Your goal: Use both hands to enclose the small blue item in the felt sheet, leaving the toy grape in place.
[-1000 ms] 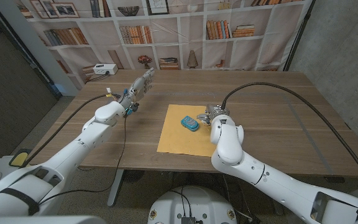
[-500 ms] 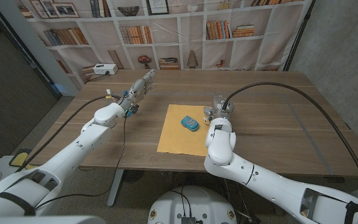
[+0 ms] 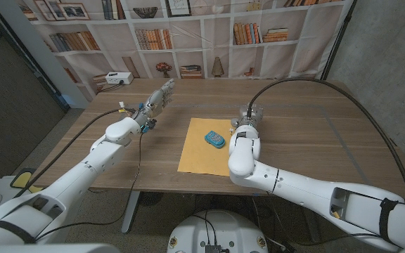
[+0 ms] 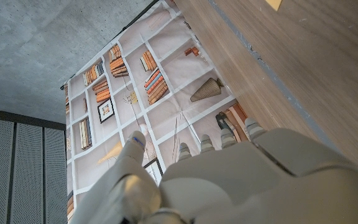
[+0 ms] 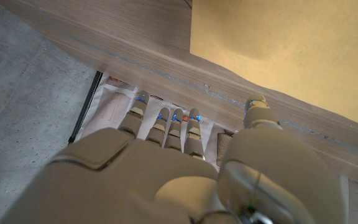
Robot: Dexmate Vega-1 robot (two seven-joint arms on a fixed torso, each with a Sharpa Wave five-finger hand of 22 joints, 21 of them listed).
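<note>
Lying near the middle of the desk (image 3: pixel 308 140) in the head view: yellow felt sheet (image 3: pixel 206 146), with the small blue item (image 3: pixel 214 138) on its far half. Right hand (image 3: pixel 249 116) raised just beside the sheet's far right corner; its fingers are open. Left hand (image 3: pixel 159 98) over the desk's far left part, fingers extended, holding nothing.

Left wrist view: left hand (image 4: pixel 229 180), fingers straight, empty; desk edge and bookshelf backdrop (image 4: pixel 135 87) beyond.

Right wrist view: right hand (image 5: pixel 179 168), fingers extended side by side, grasping nothing; felt sheet (image 5: pixel 291 43) near the fingertips.
</note>
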